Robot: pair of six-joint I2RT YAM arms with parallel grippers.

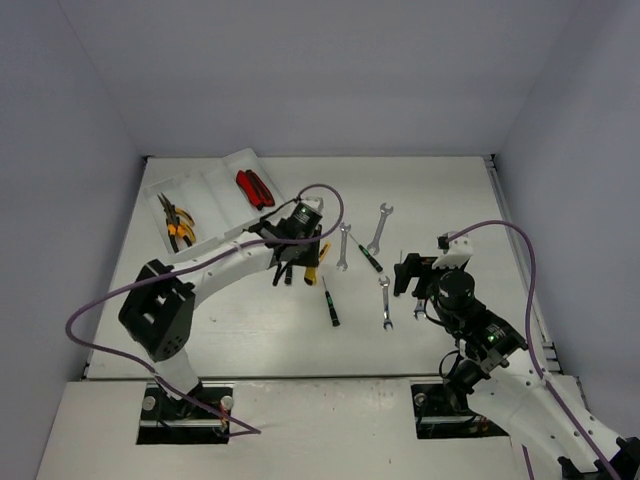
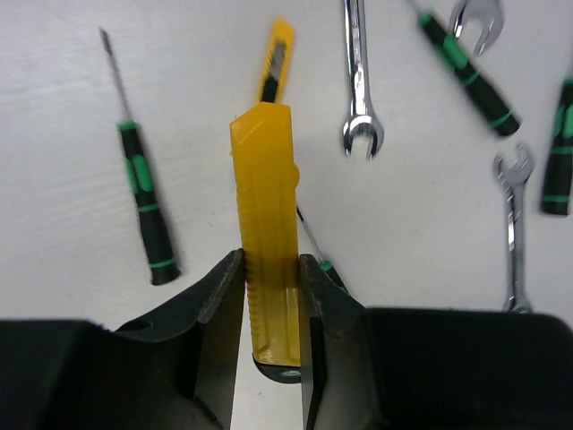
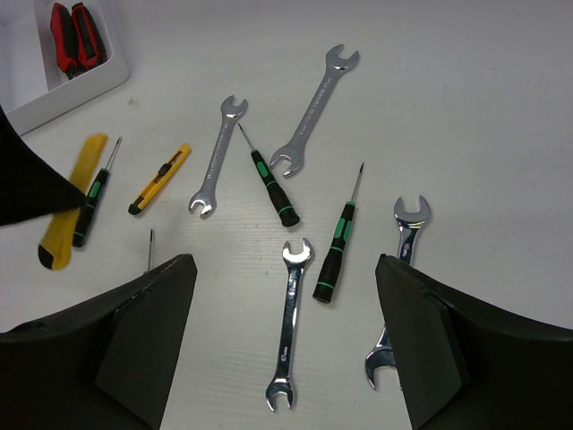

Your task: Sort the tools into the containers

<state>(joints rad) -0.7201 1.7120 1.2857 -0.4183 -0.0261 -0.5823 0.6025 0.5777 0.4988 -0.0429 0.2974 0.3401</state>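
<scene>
Your left tool (image 2: pixel 271 265) is pinched narrow on the yellow utility knife (image 2: pixel 266 188), near its butt. Carry it level to the tray (image 1: pixel 212 200) at upper left. Your right tool (image 3: pixel 282 264) gapes wide, empty.

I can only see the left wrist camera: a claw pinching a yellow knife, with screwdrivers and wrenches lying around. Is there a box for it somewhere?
Observer: Yes. A white tray with long compartments sits at the table's far left corner, just beyond the left claw and its yellow knife.
Visitor: Is anything in it?
Observer: Yes, orange pliers lie in one end compartment and a red-handled tool in the opposite end.
Visitor: And the other arm?
Observer: The right claw hangs open and empty near a wrench.
</scene>
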